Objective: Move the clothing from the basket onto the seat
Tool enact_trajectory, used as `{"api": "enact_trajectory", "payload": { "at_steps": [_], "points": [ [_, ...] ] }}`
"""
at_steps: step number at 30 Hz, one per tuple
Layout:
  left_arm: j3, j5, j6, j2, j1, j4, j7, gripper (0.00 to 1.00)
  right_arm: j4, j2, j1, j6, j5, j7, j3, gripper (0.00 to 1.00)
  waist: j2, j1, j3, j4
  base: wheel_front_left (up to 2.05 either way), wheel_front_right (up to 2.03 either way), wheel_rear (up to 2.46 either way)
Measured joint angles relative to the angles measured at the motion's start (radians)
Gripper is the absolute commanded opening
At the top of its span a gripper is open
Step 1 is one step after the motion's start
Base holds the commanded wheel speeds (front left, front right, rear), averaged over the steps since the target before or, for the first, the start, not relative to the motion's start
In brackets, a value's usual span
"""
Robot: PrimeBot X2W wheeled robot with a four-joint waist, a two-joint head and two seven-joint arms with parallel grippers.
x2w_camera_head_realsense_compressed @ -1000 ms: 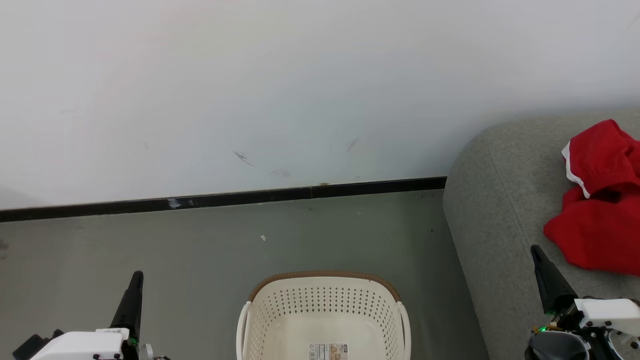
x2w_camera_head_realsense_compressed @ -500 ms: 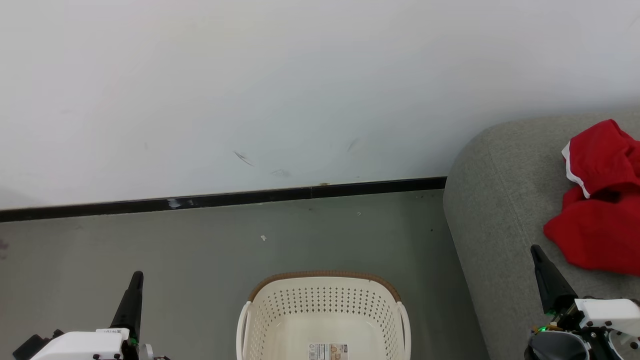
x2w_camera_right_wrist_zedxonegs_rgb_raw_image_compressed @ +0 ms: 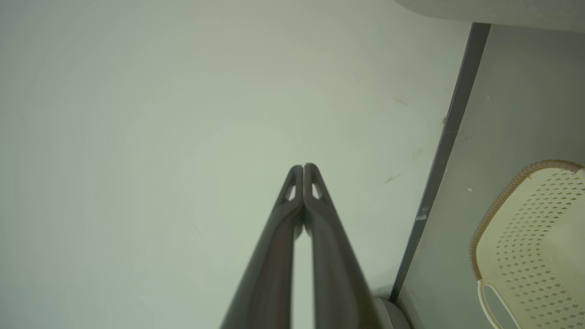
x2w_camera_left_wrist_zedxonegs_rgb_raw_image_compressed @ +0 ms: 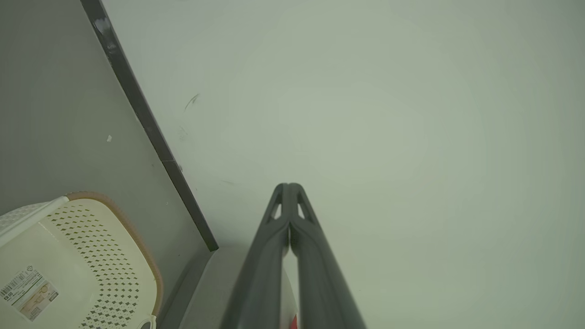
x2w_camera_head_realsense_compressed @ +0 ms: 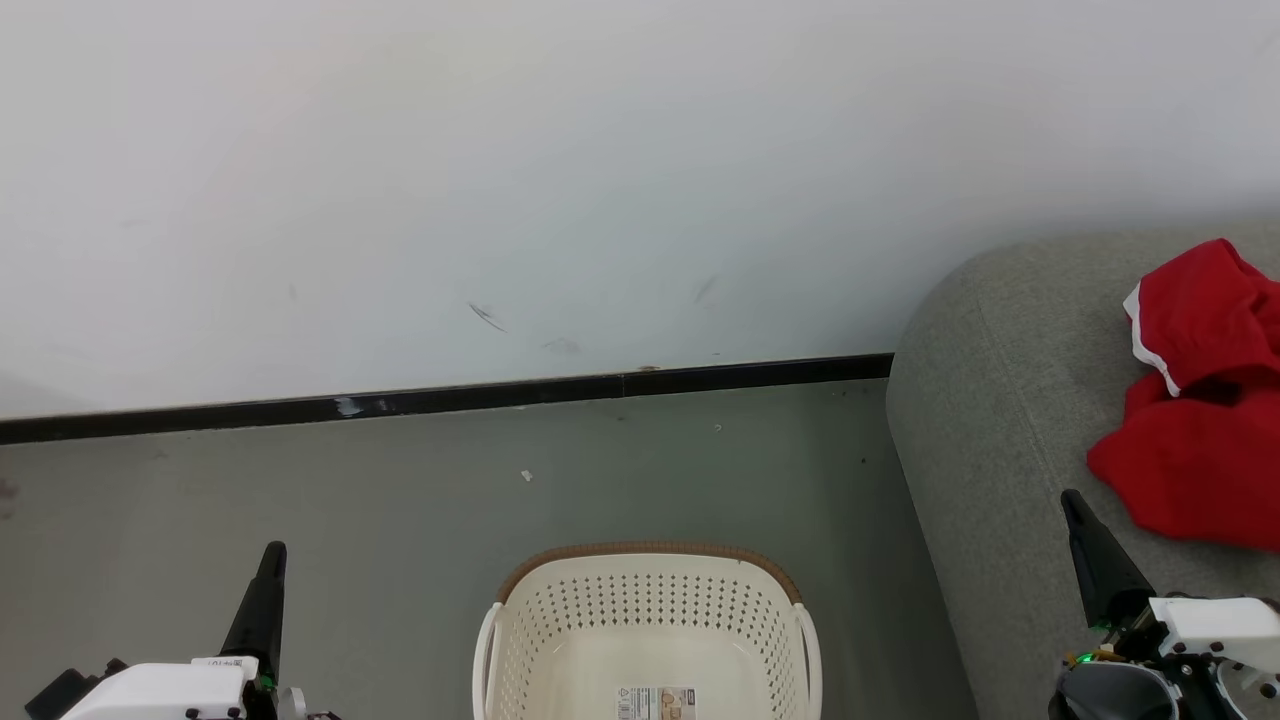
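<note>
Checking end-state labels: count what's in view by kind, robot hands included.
basket: 1
sofa seat: 1
red clothing pile: 1, lying on the sofa seat; separate garments can't be told apart
robot hands: 2, left hand and right hand, both shut
Total: 5

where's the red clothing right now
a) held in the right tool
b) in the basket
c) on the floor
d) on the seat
d: the clothing lies bunched on the seat, while the part of the basket in view holds just a label.
</note>
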Motion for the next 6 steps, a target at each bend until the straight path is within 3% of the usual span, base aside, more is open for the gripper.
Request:
{"api": "enact_trajectory", "payload": {
  "at_steps": [6],
  "points": [
    [0.0, 0.0, -0.001, 0.0, 0.0, 0.0, 0.0, 0.0, 0.0, 0.0, 0.0, 0.0, 0.0, 0.0, 0.0, 0.0, 0.0, 0.0, 0.0, 0.0, 0.0, 0.0, 0.0]
  ]
}}
